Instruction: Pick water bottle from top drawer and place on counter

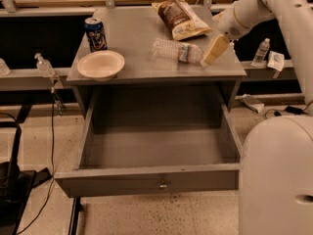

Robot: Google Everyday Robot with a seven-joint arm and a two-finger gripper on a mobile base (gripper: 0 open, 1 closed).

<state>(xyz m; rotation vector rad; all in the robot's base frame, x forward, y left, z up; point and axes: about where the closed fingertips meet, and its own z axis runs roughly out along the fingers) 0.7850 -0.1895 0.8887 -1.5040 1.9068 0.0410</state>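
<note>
The water bottle lies on its side on the grey counter, right of centre, with its cap end to the right. My gripper is just beyond that cap end, low over the counter's right edge, open and holding nothing. The top drawer is pulled fully out below the counter. Its inside is bare, and the small metal lock shows at the centre of the front panel.
On the counter stand a white bowl, a blue drink can and a chip bag. A pump-top sanitizer bottle is on the left ledge, a small bottle on the right ledge. My white base stands at the drawer's right.
</note>
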